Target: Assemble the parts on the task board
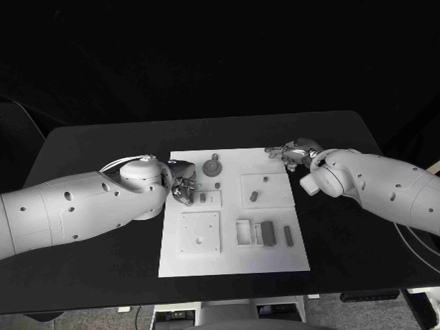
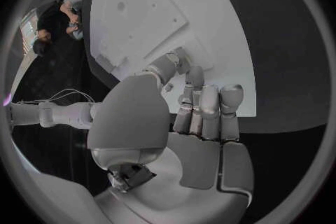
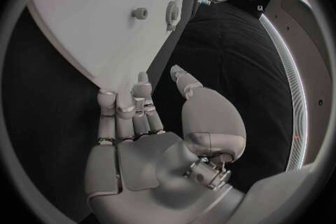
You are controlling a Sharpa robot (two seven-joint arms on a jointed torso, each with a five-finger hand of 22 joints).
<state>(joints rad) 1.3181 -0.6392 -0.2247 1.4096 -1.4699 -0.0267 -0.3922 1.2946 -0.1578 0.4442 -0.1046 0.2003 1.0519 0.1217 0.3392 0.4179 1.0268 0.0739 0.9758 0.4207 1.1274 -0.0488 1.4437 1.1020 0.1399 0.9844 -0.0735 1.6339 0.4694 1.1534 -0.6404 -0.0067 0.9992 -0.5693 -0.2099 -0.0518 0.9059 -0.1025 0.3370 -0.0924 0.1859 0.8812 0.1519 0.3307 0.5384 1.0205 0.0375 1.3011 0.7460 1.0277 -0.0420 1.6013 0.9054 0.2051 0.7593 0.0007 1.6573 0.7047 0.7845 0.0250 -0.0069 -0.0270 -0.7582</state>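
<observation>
We see the flat white rectangular task board [image 1: 280, 254] lying in the middle of the black table [image 1: 101, 148]. The small grey parts lie on it: a round toothed gear-like piece [image 1: 212, 167] near the far edge, a short peg [image 1: 254, 196] on a raised square plate, and two dark oblong blocks [image 1: 269, 233] beside an open rectangular frame [image 1: 244, 232] nearer the robot.

The left hand [image 1: 183, 187] rests over the board's left edge, beside a small plate bearing a short dark peg [image 1: 203, 199]. In the left wrist view its fingers [image 2: 208, 106] lie close together, curled toward the board; we cannot tell whether they hold anything.

The right hand [image 1: 294, 154] sits at the board's far right corner. In the right wrist view its fingers [image 3: 129, 109] lie extended, slightly apart, grasping nothing, their tips at the board's edge.
</observation>
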